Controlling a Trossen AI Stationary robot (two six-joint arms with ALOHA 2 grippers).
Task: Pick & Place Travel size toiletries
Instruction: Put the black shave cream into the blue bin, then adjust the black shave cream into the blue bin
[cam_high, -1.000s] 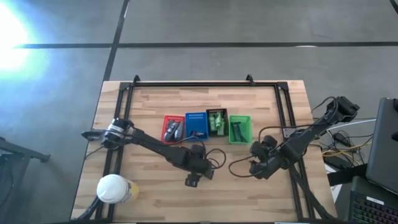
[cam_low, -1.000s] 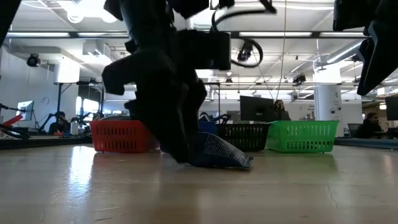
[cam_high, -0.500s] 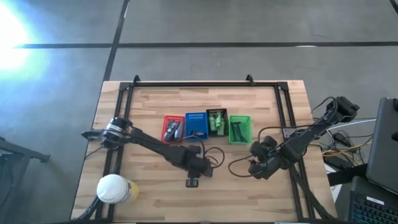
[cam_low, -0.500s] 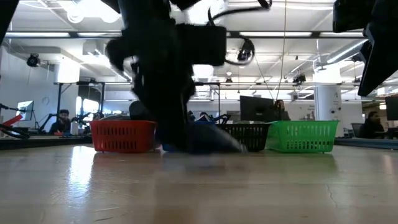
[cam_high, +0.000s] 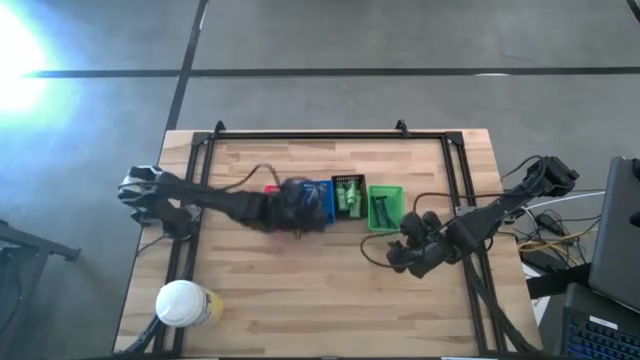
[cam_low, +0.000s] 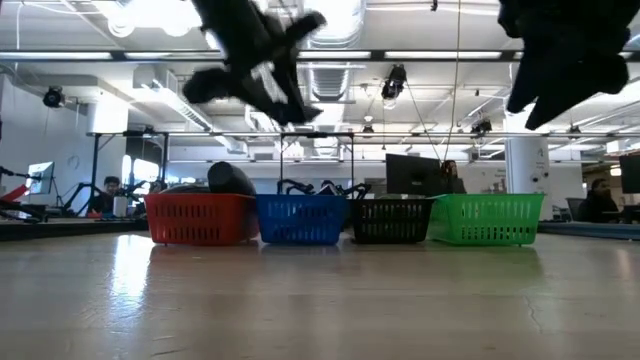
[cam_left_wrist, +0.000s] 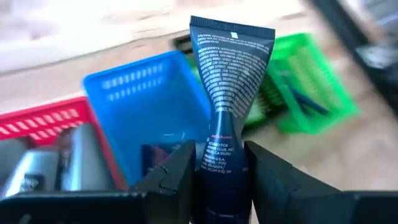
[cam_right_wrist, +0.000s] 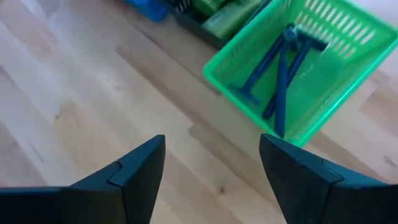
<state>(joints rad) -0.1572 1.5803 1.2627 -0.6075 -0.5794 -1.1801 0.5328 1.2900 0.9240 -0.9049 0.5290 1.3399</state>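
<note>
One dark blue tube stands clamped in your left pincer, cap end between the fingers, crimped end up, raised over the blue basket. Beside that, the red basket holds grey tubes; the green basket holds thin blue sticks. Your right pincer hangs with its fingers apart above bare worktop, near the green basket. A white-capped container sits at the worktop's near left corner.

Bright glare at top left — moving left arm motion-blurred.
</note>
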